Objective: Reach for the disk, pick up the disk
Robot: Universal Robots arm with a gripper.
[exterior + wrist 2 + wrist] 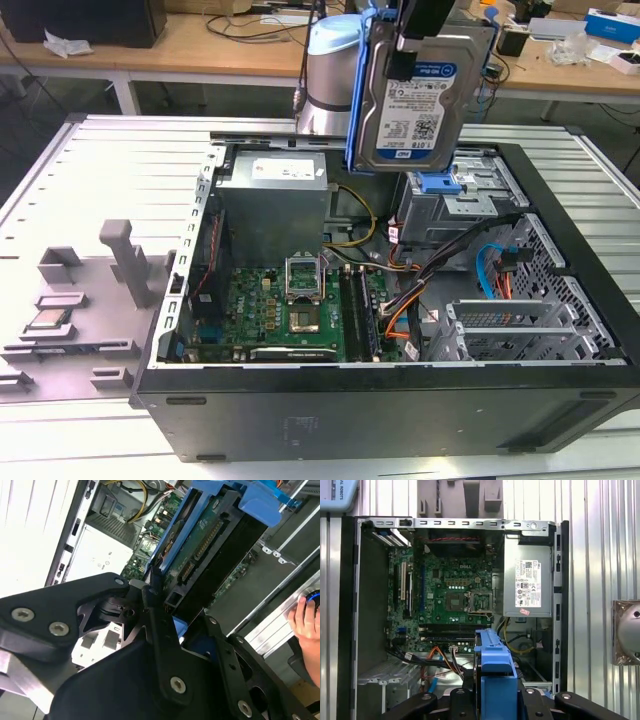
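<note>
Arm (328, 75) enters the exterior view at 12 o'clock, with the gripper (405, 48) pointing down over the open computer case (380, 415) on the counter (100, 170). Jaws are closed narrow on the blue-framed upper edge of the disk (425, 100). The disk hangs clear above the case's drive bay, at 1 o'clock from the case centre. It stands on edge, long axis near vertical, label facing the exterior camera.

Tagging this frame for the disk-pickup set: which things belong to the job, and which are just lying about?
Job in hand:
- disk, held in the air
- end effector, shut on the disk

Lying about:
- computer case, open
- motherboard
- power supply
- grey fixture with small chip
- a person's hand
</note>
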